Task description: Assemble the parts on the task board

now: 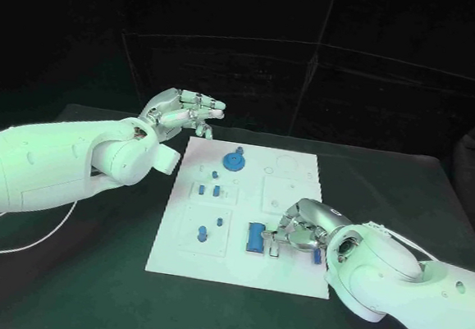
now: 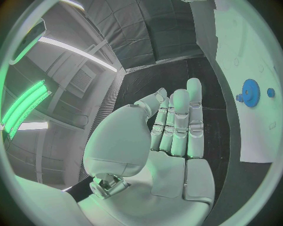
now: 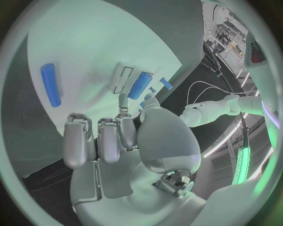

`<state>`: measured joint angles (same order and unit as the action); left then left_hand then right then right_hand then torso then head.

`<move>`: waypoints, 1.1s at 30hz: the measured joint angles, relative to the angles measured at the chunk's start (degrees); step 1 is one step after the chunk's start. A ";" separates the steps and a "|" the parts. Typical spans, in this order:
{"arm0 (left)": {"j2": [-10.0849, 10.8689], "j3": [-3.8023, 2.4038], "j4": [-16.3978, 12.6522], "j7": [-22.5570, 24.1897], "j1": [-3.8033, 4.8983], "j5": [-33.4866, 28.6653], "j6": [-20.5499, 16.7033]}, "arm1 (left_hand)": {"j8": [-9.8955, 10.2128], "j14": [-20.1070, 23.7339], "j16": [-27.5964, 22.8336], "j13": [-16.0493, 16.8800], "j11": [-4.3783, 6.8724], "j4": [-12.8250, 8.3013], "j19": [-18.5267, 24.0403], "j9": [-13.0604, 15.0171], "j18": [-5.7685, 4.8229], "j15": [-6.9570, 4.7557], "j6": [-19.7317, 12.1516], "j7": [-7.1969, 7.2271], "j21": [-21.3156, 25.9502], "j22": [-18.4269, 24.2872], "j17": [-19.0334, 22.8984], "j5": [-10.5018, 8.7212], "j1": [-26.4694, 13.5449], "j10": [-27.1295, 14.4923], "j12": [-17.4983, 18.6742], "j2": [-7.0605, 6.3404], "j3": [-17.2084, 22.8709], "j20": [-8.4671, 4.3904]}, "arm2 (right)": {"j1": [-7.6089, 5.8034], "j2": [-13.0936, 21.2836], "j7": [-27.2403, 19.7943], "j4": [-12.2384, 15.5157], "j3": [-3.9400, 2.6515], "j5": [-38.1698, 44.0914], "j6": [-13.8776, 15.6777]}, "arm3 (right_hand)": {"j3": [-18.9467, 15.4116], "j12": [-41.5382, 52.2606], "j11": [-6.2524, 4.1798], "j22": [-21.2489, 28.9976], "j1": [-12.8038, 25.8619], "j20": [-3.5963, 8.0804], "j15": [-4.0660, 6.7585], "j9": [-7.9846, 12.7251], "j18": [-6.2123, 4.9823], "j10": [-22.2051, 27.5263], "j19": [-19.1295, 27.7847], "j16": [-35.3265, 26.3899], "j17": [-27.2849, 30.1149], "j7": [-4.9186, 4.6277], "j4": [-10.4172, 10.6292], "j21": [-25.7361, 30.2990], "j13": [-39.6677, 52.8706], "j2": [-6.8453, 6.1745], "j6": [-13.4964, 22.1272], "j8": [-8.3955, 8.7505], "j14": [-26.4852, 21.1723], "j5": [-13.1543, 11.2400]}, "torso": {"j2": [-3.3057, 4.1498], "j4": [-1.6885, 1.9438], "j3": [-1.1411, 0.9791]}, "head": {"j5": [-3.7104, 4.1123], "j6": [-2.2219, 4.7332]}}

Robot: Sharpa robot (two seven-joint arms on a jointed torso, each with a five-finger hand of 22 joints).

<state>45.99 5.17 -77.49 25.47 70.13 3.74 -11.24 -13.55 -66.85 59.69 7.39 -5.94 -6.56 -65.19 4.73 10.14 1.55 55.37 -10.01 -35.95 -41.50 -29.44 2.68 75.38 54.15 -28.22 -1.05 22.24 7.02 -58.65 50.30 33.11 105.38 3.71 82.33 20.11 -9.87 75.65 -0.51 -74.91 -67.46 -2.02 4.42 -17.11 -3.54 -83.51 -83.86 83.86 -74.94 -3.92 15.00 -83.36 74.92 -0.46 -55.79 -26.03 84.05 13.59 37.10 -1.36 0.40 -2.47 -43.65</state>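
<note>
The white task board (image 1: 178,247) lies mid-table. Above its near right part is my right hand (image 1: 303,227), fingers curled. Its thumb and forefinger tips are well above a blue bar (image 1: 256,236) (image 3: 140,85) that lies beside an empty slot (image 3: 122,79); they do not pinch it. A blue cylinder (image 3: 51,84) lies on the board past the curled fingers (image 3: 99,141). My left hand (image 1: 183,111) (image 2: 174,127) hovers off the board's far left corner, fingers straight and holding nothing. A blue gear (image 1: 234,162) (image 2: 251,92) sits at the board's far end.
Small blue pegs (image 1: 210,189) stand mid-board on the left, and two more pieces (image 1: 211,227) lie nearer. The blue cylinder (image 1: 318,256) shows by my right wrist. A white cable (image 1: 12,245) runs over the black table at the left.
</note>
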 measured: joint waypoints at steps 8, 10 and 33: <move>0.03 0.00 0.07 0.00 0.00 0.00 0.02 | 0.00 0.00 0.00 0.00 0.00 0.00 0.00 0.00 0.00 0.00 0.00 0.00 0.00 0.05 0.00 0.00 0.00 0.00 0.01 0.00 0.00 0.00 | -0.75 8.52 -5.09 2.56 -0.06 -2.83 1.95 | -0.04 -0.57 0.71 0.00 -5.46 -0.22 -0.44 0.70 -0.01 0.71 -0.22 0.00 0.01 -1.20 -2.31 0.03 0.12 0.70 2.21 2.96 -0.01 3.21 | -0.07 -0.12 0.05 | 0.92 0.35; -0.02 0.01 0.11 0.00 0.00 0.00 0.02 | 0.00 0.00 0.00 0.00 0.00 0.00 0.00 0.00 0.00 0.00 0.00 0.00 0.00 0.05 0.00 0.00 0.00 0.00 0.01 0.00 0.00 0.00 | -0.89 10.27 -5.75 2.65 -0.07 -3.13 1.52 | -0.04 -0.62 0.71 0.00 -5.64 -0.22 -0.44 0.70 0.00 0.71 -0.22 0.00 0.01 -1.20 -2.31 0.03 0.20 0.89 2.21 2.96 -0.01 3.21 | -0.07 -0.15 0.08 | 1.18 0.46; -0.11 0.17 0.08 0.02 -0.02 0.00 0.19 | 0.00 0.21 0.00 0.00 0.00 0.00 0.00 0.00 0.00 -0.21 0.00 0.00 0.00 0.04 0.09 0.00 0.00 0.00 -0.20 0.00 0.00 0.00 | -0.46 10.46 -1.53 -0.05 0.03 4.93 -6.75 | -2.28 -0.63 0.72 0.00 -5.77 -0.22 -0.44 0.45 -0.01 0.71 -0.22 0.00 0.02 -0.53 -1.49 0.02 0.13 1.02 -0.82 3.18 -0.01 2.09 | 0.07 0.00 -0.02 | 2.94 0.30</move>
<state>45.88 5.34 -77.41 25.48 70.11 3.73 -11.05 -13.55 -66.64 59.69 7.38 -5.94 -6.56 -65.19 4.73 10.13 1.34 55.37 -10.01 -35.95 -41.47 -29.35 2.68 75.38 54.15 -28.41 -1.05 22.24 7.02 -59.12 60.76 31.58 105.33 3.74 87.26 13.36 -12.15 75.01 0.21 -74.90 -73.22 -2.24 3.98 -16.67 -3.55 -82.80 -84.07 83.86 -74.92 -4.45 13.51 -83.34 75.06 0.56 -56.62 -22.85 84.04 15.67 37.17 -1.36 0.38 0.48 -43.35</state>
